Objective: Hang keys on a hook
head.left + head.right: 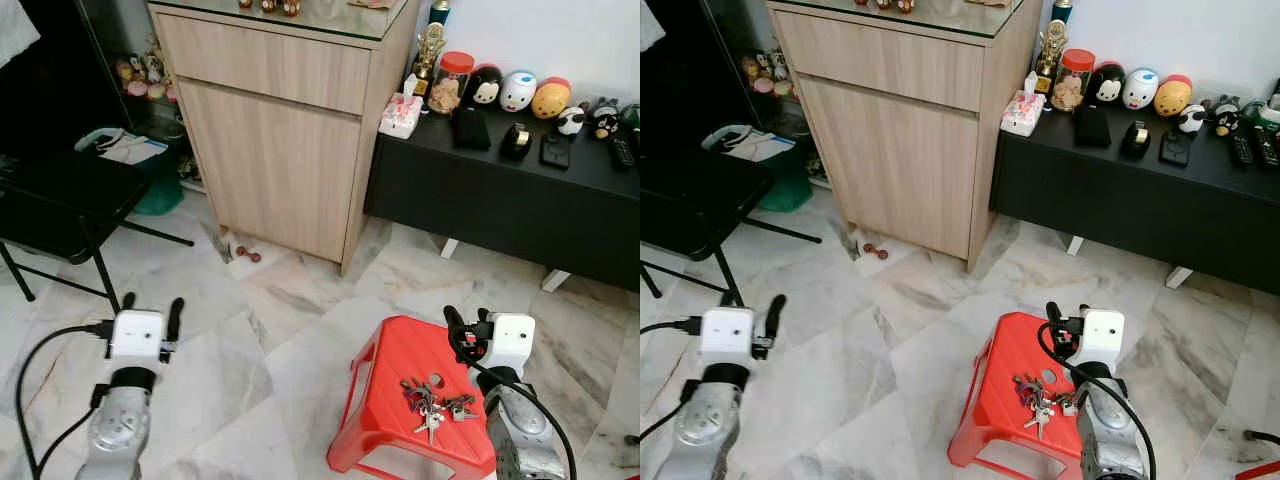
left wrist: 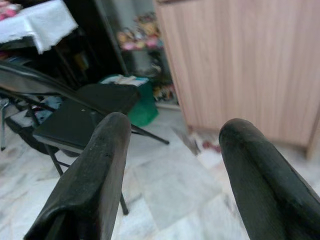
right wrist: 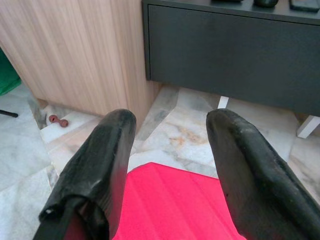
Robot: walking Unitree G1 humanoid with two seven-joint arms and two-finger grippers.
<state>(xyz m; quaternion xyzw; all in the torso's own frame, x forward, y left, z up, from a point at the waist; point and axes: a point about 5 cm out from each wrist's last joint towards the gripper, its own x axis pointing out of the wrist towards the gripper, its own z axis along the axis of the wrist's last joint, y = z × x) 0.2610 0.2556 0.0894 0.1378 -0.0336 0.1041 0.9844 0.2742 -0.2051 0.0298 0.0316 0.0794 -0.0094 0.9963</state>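
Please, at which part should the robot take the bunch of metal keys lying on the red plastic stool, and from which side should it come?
Probably from above. The bunch of metal keys lies flat and spread on the red plastic stool, so a side approach finds little to pinch. The clustered middle, where the rings gather, looks thickest. The open right gripper hovers just beyond the bunch and is nearest.

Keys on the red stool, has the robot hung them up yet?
Not yet. The keys lie on the red stool, untouched. The right hand hovers open above the stool beside them; the left hand is open over the floor. Left: grab the keys and hang them. I can't see a hook here.
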